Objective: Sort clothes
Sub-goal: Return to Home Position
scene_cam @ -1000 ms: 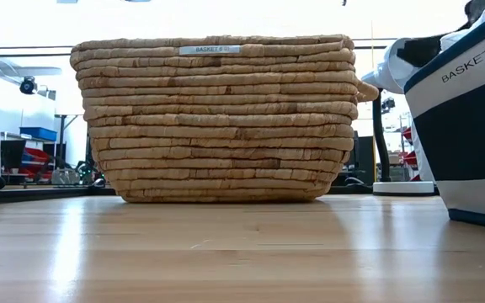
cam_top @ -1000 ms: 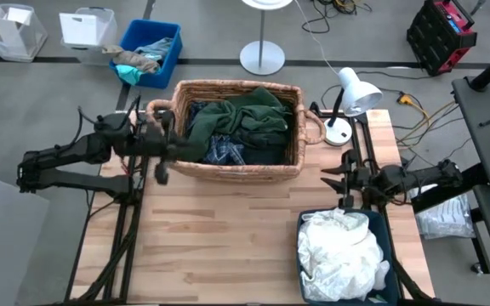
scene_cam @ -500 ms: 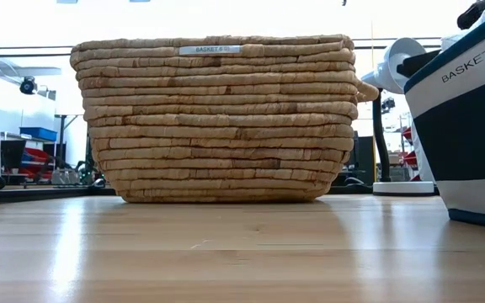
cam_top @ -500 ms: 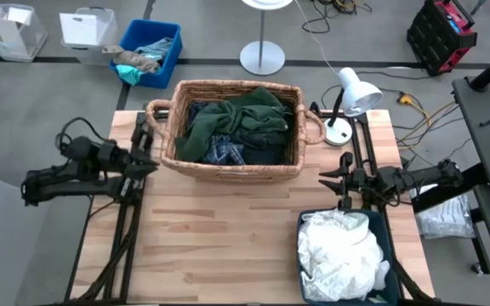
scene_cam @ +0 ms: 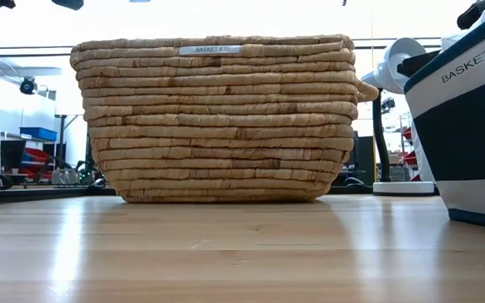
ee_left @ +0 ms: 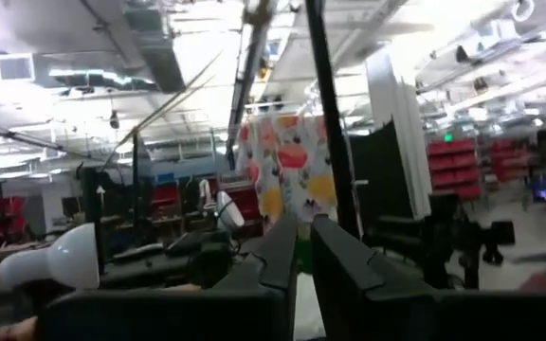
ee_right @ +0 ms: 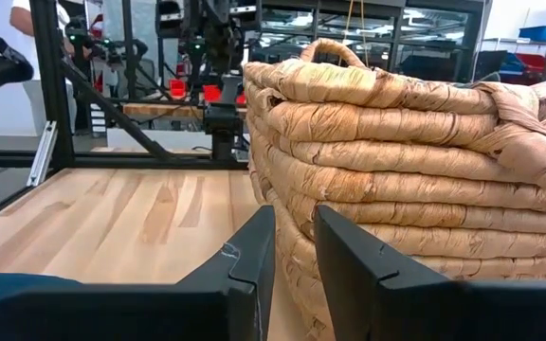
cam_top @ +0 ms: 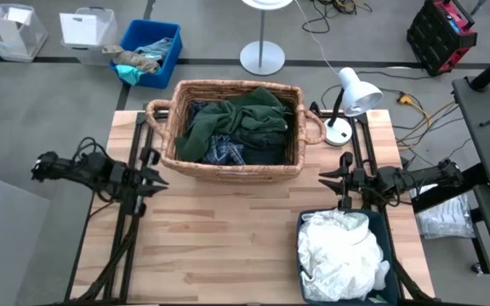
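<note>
Left gripper (cam_top: 151, 180) sits over the table's (cam_top: 219, 238) left edge, just beside the wicker basket (cam_top: 228, 170), fingers pinched to a thin slit with nothing between them. Right gripper (cam_top: 328, 179) at the right edge, between basket and blue bin (cam_top: 381, 223), is the same: near-closed, empty. Dark green clothes (cam_top: 245, 115) and a blue plaid piece (cam_top: 226, 153) are heaped in the wicker basket, white clothes (cam_top: 339, 251) fill the bin; the basket's tag (scene_cam: 210, 50) reads "BASKET 8", the bin's band (scene_cam: 470, 63) "BASKET 7".
</note>
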`<state>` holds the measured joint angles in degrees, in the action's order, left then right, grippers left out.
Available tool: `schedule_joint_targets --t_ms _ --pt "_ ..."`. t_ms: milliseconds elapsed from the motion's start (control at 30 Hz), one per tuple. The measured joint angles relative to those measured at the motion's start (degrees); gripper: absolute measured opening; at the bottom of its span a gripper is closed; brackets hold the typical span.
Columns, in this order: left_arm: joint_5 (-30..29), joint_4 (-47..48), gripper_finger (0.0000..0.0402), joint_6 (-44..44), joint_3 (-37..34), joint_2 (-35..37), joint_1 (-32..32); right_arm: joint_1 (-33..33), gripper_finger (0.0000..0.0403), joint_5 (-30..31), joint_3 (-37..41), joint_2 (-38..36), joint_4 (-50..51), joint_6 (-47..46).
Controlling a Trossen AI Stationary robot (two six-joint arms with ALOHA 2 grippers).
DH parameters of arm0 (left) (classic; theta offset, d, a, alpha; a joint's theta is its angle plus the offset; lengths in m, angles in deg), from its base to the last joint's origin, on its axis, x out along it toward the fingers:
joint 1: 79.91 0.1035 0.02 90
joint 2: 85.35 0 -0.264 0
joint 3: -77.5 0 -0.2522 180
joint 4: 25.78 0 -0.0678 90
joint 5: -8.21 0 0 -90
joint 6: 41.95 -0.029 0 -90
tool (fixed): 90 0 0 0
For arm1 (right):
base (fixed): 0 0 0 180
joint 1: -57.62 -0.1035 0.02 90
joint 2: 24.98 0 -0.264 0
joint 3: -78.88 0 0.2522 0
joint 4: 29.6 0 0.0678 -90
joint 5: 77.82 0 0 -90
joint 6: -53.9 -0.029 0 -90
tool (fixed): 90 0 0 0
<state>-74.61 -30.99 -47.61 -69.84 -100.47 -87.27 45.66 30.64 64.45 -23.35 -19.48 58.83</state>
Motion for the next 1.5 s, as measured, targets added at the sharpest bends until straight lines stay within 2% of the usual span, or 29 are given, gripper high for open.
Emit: schedule_joint_targets --t_ms 167,300,600,667,800,933,1033,1200,1300,1367,1500 --pt "-5.19 -0.65 0.0016 -6.81 -2.07 -0.14 -6.75 0.02 0.0074 0.0 0.02 0.0 0.02 0.0" --pt "-6.81 -2.21 0.0016 -7.19 -5.64 2.92 -9.43 0.02 0.0084 0.0 0.02 0.0 0.05 0.0" --pt "-12.31 -1.59 0.0016 -8.44 -15.4 14.75 -9.72 0.0 0.0098 -0.02 0.04 0.0 0.11 0.0" --pt "-15.63 -1.82 0.0016 -9.29 -17.16 15.04 -9.64 0.02 0.0097 -0.02 0.04 0.02 0.11 -0.02" --pt "-17.11 1.39 0.0016 -11.11 -17.69 14.69 -9.35 0.01 0.0086 -0.07 0.04 0.0 0.13 0.0" --pt "-17.09 3.8 0.0016 -14.74 -17.68 14.77 -9.35 0.02 0.0074 -0.04 0.04 0.0 0.11 -0.02" --pt "-16.66 6.01 0.0016 -12.75 -17.35 14.74 -9.35 0.02 0.0067 -0.04 0.05 0.02 0.09 -0.01" --pt "-11.6 7.79 0.0016 -7.13 -17.53 14.25 -9.37 0.01 0.0061 -0.04 0.07 0.02 0.07 -0.02" --pt "-5.24 8.34 0.0016 -3.85 -17.7 14.67 -9.37 0.0 0.0062 -0.04 0.07 0.02 0.05 -0.01" --pt "-3.3 12.54 0.0016 -3.42 -18.06 14.89 -9.41 0.02 0.0066 -0.04 0.07 0.04 0.07 -0.02" --pt "-3.67 23.84 0.0016 0.16 -14.36 14.72 -9.35 0.01 0.0075 -0.04 0.07 0.02 0.06 0.0"
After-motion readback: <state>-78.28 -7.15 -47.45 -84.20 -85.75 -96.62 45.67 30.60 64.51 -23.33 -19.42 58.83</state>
